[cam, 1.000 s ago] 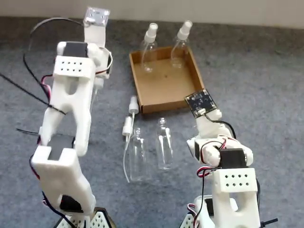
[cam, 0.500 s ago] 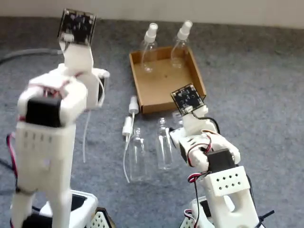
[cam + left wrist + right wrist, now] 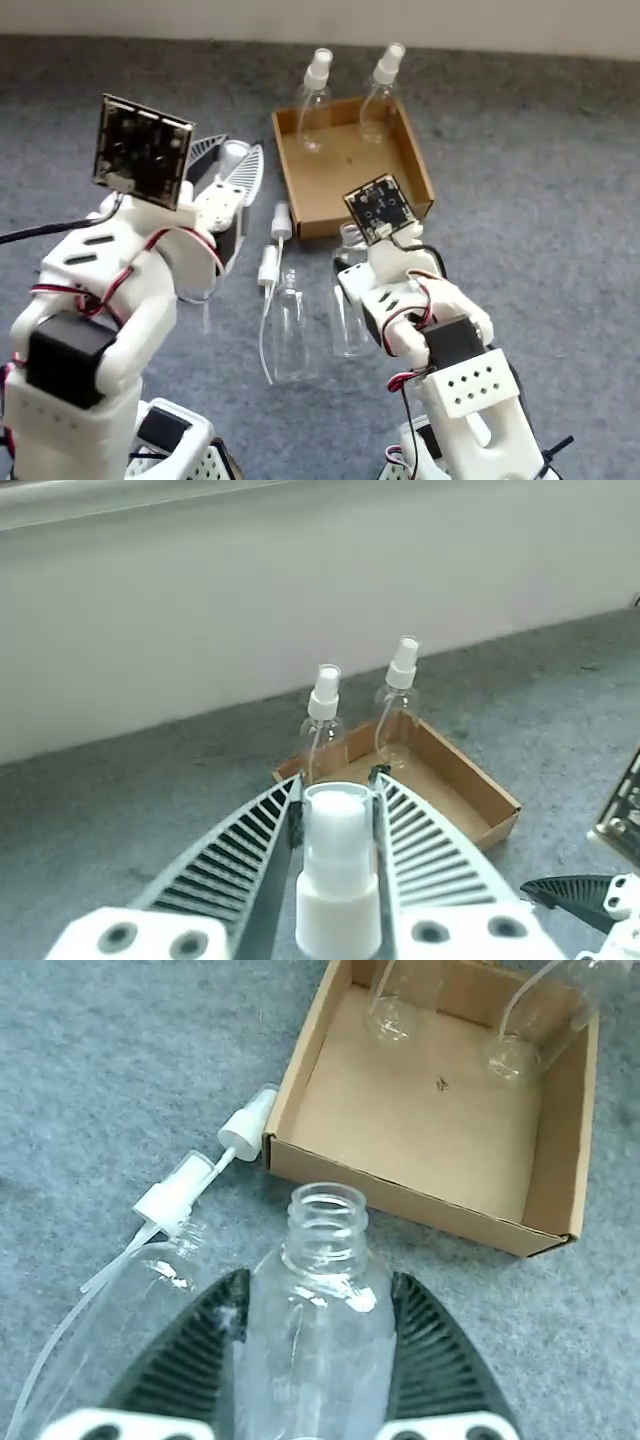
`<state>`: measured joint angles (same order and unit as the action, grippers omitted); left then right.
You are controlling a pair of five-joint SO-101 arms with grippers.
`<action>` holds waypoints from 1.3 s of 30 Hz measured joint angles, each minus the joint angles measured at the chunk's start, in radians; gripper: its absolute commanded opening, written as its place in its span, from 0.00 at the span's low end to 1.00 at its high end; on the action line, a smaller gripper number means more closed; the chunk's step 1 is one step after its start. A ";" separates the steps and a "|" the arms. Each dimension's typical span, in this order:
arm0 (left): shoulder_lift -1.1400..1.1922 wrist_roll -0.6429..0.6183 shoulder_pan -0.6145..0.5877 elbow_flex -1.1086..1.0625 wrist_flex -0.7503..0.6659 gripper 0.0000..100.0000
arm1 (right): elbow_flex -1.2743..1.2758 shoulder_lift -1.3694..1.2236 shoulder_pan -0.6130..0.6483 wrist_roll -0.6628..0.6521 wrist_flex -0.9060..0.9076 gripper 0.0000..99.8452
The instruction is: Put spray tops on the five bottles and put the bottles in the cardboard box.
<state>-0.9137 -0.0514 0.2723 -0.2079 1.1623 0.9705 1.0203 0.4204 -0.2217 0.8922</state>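
- Over the table, high view:
  - The left gripper (image 3: 228,160) is clamped on a white plastic spray top (image 3: 234,152), held up off to one side of the shallow brown cardboard box (image 3: 288,185).
  - The right gripper (image 3: 348,280) is closed around an uncapped clear plastic bottle (image 3: 347,330), whose neck points at the box's near wall.
  - Two capped clear bottles (image 3: 312,100) stand at the box's far end.
  - A second uncapped clear bottle (image 3: 288,335) lies on the grey carpet (image 3: 540,200) just beside the held one, with two loose white spray tops (image 3: 270,262) near its neck.
- Left wrist view:
  - The jaws pinch the spray top (image 3: 338,880) from both sides, nozzle end up.
  - The box (image 3: 470,795) and the capped bottles (image 3: 322,720) sit beyond it.
- Right wrist view:
  - The jaws press both sides of the bottle body (image 3: 320,1340) and the open neck is free.
  - I can't tell if the bottle is lifted off the carpet.
  - The loose tops (image 3: 175,1195) and the box wall (image 3: 400,1200) are close ahead.
- Risks, as I judge them:
  - The neck is narrow, so if the arms aren't lined up the top could miss it or jam on the rim.
  - The bottle is smooth and round and may spin or slip in the jaws when the top is pushed or twisted on.
  - The top is held by its head only and could tilt.
  - Swinging the bottle could knock the neighbouring bottle or the loose tops.
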 measured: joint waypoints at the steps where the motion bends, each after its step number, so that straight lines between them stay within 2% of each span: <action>1: 0.011 0.000 0.015 0.003 -0.005 0.05 | 0.000 0.000 0.000 0.000 0.000 0.02; 7: 0.095 -0.003 0.072 0.107 -0.006 0.05 | 0.000 0.018 0.000 0.000 0.000 0.02; 11: 0.135 -0.003 0.104 0.169 -0.006 0.05 | 0.077 0.157 0.000 0.000 0.000 0.02; 19: 0.143 -0.040 0.204 0.184 -0.008 0.05 | 0.245 0.367 0.012 0.005 0.000 0.02; 24: 0.149 -0.054 0.219 0.184 -0.017 0.05 | 0.258 0.457 0.031 0.058 0.000 0.02; 32: 0.149 -0.054 0.304 0.184 -0.074 0.05 | 0.371 0.778 0.051 0.064 0.000 0.02; 39: 0.149 -0.054 0.348 0.184 -0.212 0.05 | 0.410 0.806 0.066 0.064 0.000 0.02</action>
<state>-0.7649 -0.1051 0.6206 -0.0238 0.9505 1.3802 1.8259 0.4864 -0.1573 0.8922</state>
